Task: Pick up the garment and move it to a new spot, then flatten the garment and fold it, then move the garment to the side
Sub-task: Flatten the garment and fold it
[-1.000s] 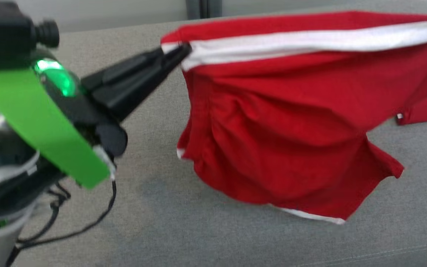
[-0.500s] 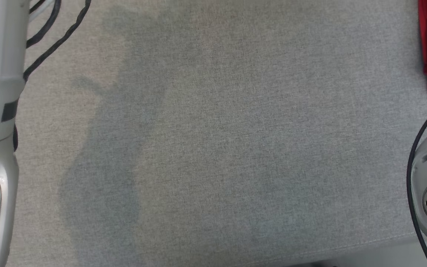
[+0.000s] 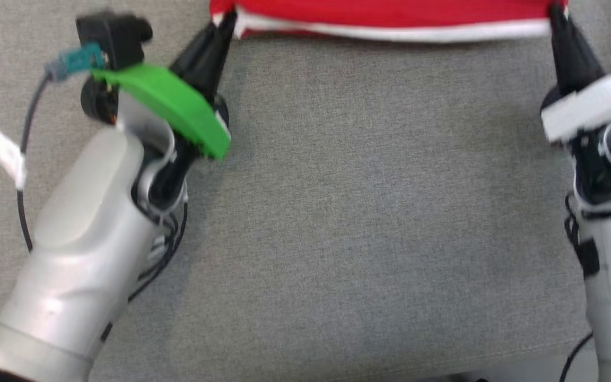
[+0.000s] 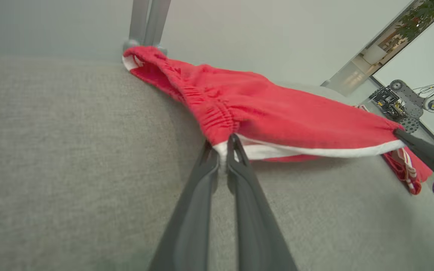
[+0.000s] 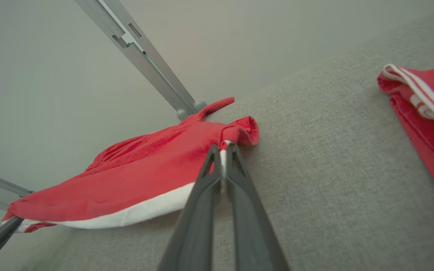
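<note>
Head view: red cloth garment w/ white hem band (image 3: 390, 13) is stretched taut along the top edge, over the far part of a grey woven fabric surface (image 3: 369, 212). L gripper (image 3: 226, 21), long dark fingers pressed together, is clamped on the garment's left corner right at the white band. R gripper (image 3: 557, 13) is pinched tight on the right corner the same way. Bright green curved band (image 3: 167, 106) sits on the L wrist, w/ a black camera block (image 3: 114, 34) & a teal plug (image 3: 77, 58) beside it. L wrist view: fingertips meet on the white hem just below a gathered elastic section. Hem runs across to the R gripper's tip, raised slightly off the surface w/ shadow under it. Rest of the garment slopes back & lies on the surface up to its far edge, just beside a grey metal post (image 4: 141, 22). R wrist view: white strip squeezed btwn the tips. Second red garment w/ thin white stripes (image 5: 424, 101) lies folded on the surface to the robot's right, apart from the held one. Labels/writing: too blurred to tell.
</note>
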Robot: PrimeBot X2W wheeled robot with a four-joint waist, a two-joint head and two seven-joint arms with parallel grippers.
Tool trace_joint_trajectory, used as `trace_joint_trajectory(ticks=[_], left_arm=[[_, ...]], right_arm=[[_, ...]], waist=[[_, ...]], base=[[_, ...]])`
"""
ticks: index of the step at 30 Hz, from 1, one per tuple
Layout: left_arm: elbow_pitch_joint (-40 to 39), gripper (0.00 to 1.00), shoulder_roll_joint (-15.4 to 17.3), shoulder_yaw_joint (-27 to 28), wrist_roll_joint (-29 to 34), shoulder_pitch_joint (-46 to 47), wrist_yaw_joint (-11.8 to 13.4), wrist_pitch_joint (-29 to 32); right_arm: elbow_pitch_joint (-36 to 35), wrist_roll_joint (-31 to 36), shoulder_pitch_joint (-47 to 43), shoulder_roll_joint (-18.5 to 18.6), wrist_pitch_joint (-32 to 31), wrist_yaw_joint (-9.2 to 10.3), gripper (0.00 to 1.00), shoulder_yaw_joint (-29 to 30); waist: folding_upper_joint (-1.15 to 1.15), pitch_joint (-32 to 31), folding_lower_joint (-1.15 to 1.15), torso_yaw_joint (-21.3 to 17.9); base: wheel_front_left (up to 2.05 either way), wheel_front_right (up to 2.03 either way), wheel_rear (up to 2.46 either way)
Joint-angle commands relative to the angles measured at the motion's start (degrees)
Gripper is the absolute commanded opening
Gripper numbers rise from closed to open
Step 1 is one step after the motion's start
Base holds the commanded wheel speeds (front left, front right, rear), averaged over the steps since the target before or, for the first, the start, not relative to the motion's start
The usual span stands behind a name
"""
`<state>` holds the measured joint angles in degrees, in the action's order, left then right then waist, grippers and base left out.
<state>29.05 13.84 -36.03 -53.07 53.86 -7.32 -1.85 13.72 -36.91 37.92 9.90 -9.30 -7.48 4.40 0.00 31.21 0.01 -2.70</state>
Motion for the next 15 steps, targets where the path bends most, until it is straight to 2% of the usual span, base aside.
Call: trace_joint_trajectory(ticks=[1, 4, 7, 10, 15], left_arm=[[-1.97, 0.0, 1.81, -1.07, -0.19, -3.8, -0.26, -1.15], [-6.36, 0.0, 4.81, -3.35, -0.35, -13.33, -0.27, -3.3], [-10.76, 0.0, 6.49, -4.26, -1.55, -22.29, 1.28, -4.55], [-16.84, 0.0, 7.99, -4.62, -3.59, -32.66, 4.66, -5.31], [-29.18, 0.0, 10.61, -4.82, -6.8, -46.48, 10.78, -5.91]], right_arm=[[-1.41, -1.57, -4.22, 0.46, 1.01, 0.01, 0.0, -0.17], [-5.03, -4.74, -16.06, 0.94, 2.5, 0.03, 0.0, -0.37], [-8.87, -6.81, -26.52, 1.54, 3.31, 0.04, 0.0, -1.03], [-12.76, -7.35, -37.12, 2.03, 3.95, 0.04, 0.0, -1.35], [-21.15, -9.57, -50.64, 0.83, 3.96, 0.04, 0.0, 1.0]], waist=[[0.0, -3.23, -0.01, 1.71], [0.0, -6.41, -0.01, 2.57], [0.0, -9.57, -0.01, 3.33], [0.0, -13.03, -0.01, 3.63], [0.0, -14.95, -0.01, 4.53]], base=[[0.0, 0.0, 0.0], [0.0, 0.0, 0.0], [0.0, 0.0, 0.0], [0.0, 0.0, 0.0], [0.0, 0.0, 0.0]])
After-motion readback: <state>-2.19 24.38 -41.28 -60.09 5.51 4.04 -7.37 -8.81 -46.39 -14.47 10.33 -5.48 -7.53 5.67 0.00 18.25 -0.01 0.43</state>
